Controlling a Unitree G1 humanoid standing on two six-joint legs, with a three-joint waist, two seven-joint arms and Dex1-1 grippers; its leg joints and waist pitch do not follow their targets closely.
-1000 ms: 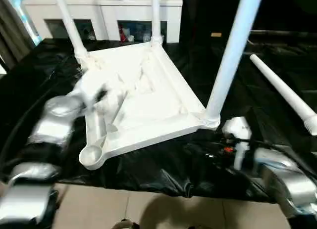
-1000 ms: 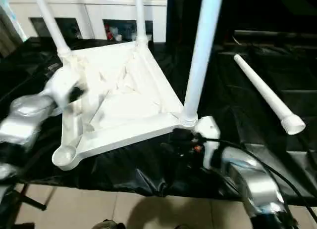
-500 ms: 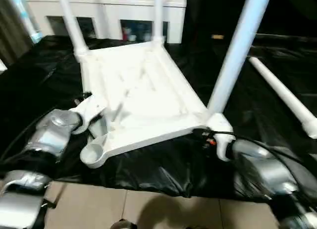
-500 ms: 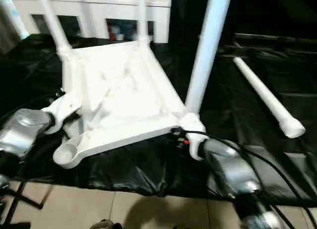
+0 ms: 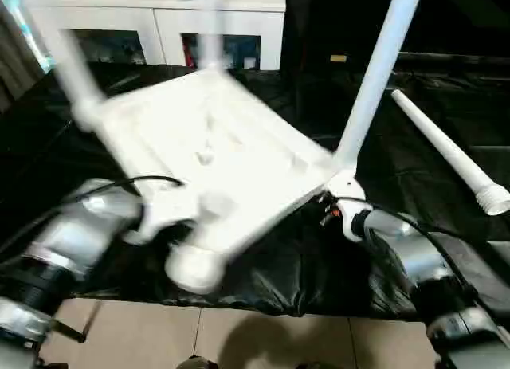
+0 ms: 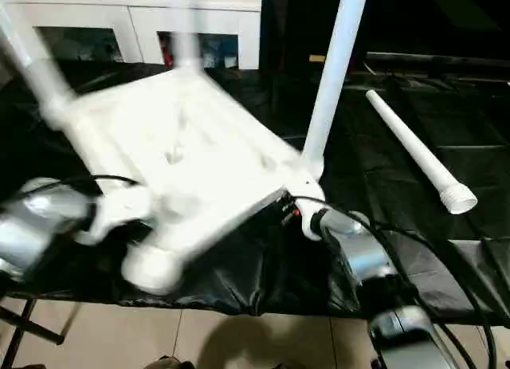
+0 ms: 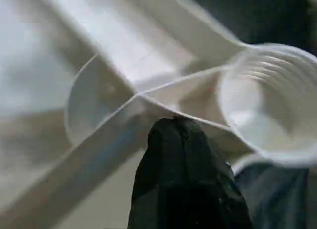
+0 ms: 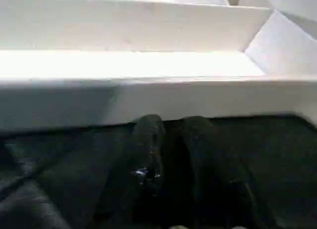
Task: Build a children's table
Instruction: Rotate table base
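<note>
The children's table lies upside down on the black cover, its white ribbed tabletop [image 5: 215, 158] blurred with motion. Three white legs stand in its corner sockets; the nearest one [image 5: 373, 82] rises at the right corner. The near corner socket [image 5: 194, 267] holds no leg. A loose leg [image 5: 445, 147] lies to the right. My left gripper [image 7: 176, 126] is shut, its tip against the tabletop's rim beside the threaded empty socket [image 7: 262, 98]. My right gripper [image 8: 171, 124] sits low at the right corner, just under the tabletop's edge [image 8: 148, 98], fingers [image 8: 147, 135] a narrow gap apart with nothing seen between them.
The black-covered work table [image 5: 446, 249] ends close in front of me, with tiled floor [image 5: 239, 337] below its edge. A white glass-door cabinet [image 5: 159, 18] stands behind. Cables run along both silver forearms.
The tabletop has swung about its right corner, its empty socket moving right and toward me. My right gripper's fingers have closed in to a narrow gap. The left gripper has stayed at the rim.
</note>
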